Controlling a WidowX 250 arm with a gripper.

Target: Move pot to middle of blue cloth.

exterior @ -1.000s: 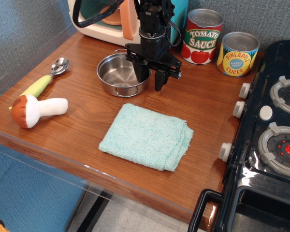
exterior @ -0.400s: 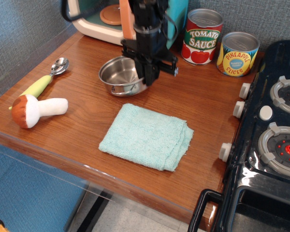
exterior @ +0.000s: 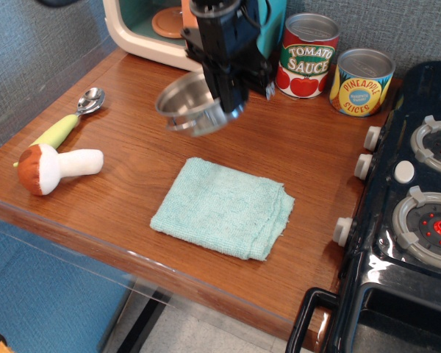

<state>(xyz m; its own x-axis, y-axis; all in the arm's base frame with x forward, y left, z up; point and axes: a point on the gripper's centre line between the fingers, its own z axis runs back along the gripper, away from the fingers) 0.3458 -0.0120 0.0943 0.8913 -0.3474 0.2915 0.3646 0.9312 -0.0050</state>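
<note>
Pot in the air, being carried toward the blue cloth.

The gripper [exterior: 228,88] is clenching the right side of the pot's [exterior: 195,103] rim, and the pot is hanging tilted above the wooden counter [exterior: 132,198], clear of its surface, behind the blue cloth [exterior: 222,208] and slightly to its left. The cloth is lying flat and bare, nearer the counter's front edge. This reads as the carry step: the lift looks done and the placing is not yet made. The next move is calling for a short travel forward until the pot is hanging over the cloth's centre, then a level descent so its base is sitting wholly on the towel before the jaws are letting go. A tomato sauce can [exterior: 308,55] is standing well behind the cloth, out of the path.
</note>
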